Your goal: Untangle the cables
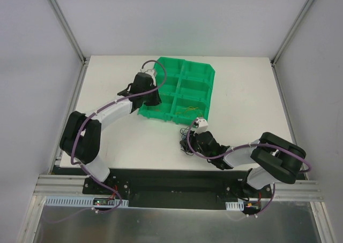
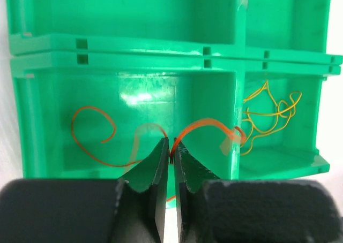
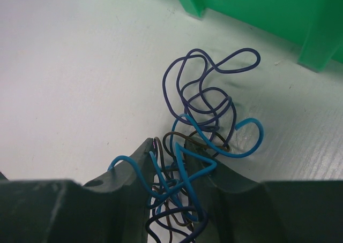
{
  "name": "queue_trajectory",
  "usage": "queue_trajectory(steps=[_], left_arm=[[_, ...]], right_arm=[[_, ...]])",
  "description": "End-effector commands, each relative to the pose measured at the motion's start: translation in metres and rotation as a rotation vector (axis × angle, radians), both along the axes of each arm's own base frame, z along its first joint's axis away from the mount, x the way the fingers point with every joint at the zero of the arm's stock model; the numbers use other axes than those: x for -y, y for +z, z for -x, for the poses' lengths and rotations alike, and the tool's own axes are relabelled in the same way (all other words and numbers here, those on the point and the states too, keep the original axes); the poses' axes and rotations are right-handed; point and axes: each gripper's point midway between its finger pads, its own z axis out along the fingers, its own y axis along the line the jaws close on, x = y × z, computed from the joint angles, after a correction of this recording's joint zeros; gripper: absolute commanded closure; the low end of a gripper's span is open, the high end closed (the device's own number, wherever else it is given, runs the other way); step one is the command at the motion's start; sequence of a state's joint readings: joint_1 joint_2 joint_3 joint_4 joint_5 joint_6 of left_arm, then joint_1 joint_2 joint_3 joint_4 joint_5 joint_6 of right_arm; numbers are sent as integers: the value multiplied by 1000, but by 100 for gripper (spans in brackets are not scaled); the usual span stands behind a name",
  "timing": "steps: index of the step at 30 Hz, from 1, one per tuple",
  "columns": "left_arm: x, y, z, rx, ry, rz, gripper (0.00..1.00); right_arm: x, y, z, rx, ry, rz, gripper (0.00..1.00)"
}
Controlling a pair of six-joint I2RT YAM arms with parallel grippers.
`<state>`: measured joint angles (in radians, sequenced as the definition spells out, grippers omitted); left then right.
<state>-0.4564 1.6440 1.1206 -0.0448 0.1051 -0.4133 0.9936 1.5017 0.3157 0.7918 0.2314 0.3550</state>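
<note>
A green compartment bin (image 1: 185, 71) stands at the table's back middle. My left gripper (image 1: 151, 97) is at its near-left compartment. In the left wrist view the gripper (image 2: 172, 146) is shut on a thin orange cable (image 2: 206, 123) that loops across that compartment's floor. A yellow cable (image 2: 268, 114) lies in the compartment to the right. My right gripper (image 1: 190, 142) is on the table in front of the bin. In the right wrist view the gripper (image 3: 185, 157) is partly open around a tangle (image 3: 188, 120) of light blue, purple and brown cables, which spreads out past the fingertips.
The bin's front wall and feet (image 3: 316, 45) stand just beyond the tangle in the right wrist view. The yellow cable also shows in the top view (image 1: 187, 112), in the bin's front right compartment. Grey walls enclose the white table (image 1: 107, 141).
</note>
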Motion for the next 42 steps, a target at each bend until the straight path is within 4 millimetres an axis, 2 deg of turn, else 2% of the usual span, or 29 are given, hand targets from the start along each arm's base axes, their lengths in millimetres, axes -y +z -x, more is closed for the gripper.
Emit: queue_trajectory(steps=[1, 3, 5, 7, 9, 13, 16, 19, 22, 23, 25, 28, 31, 36, 39, 42], left_arm=[[1, -10, 12, -61, 3, 35, 86], [-3, -15, 13, -66, 15, 20, 79], [-10, -16, 15, -65, 41, 2, 66], [-14, -8, 19, -58, 65, 11, 57], [-18, 9, 26, -23, 79, 38, 50], [-28, 44, 50, 74, 60, 76, 43], [-28, 61, 79, 124, -6, 152, 40], [-27, 59, 115, 132, -94, 208, 41], [-32, 57, 143, 147, -126, 262, 41], [-31, 52, 152, 138, -143, 280, 41], [-29, 43, 165, 116, -168, 311, 41], [-22, 27, 179, 52, -202, 354, 38], [-11, 9, 191, -27, -238, 368, 35], [12, -10, 209, -88, -299, 315, 34], [24, -17, 221, -110, -359, 315, 35], [31, -17, 225, -119, -402, 339, 36]], right_arm=[[5, -6, 3, -26, -2, 31, 67], [4, -6, 4, -26, 1, 30, 67], [4, -4, 2, -23, 0, 27, 67], [2, -2, 4, -23, 11, 18, 67], [1, -2, 5, -26, 19, 14, 67], [0, -1, 7, -23, 41, 18, 65], [-21, 4, 12, -38, 140, 12, 60], [-53, 12, 26, -71, 289, -44, 56], [-85, 33, 42, -69, 425, -125, 53], [-93, 41, 46, -61, 461, -145, 52], [-98, 51, 51, -45, 485, -158, 49], [-85, 57, 43, -34, 409, -168, 39], [-70, 54, 46, -33, 393, -163, 32], [-39, 33, 60, -51, 366, -122, 27], [-25, 31, 65, -49, 355, -122, 25], [-9, 24, 62, -45, 293, -82, 23]])
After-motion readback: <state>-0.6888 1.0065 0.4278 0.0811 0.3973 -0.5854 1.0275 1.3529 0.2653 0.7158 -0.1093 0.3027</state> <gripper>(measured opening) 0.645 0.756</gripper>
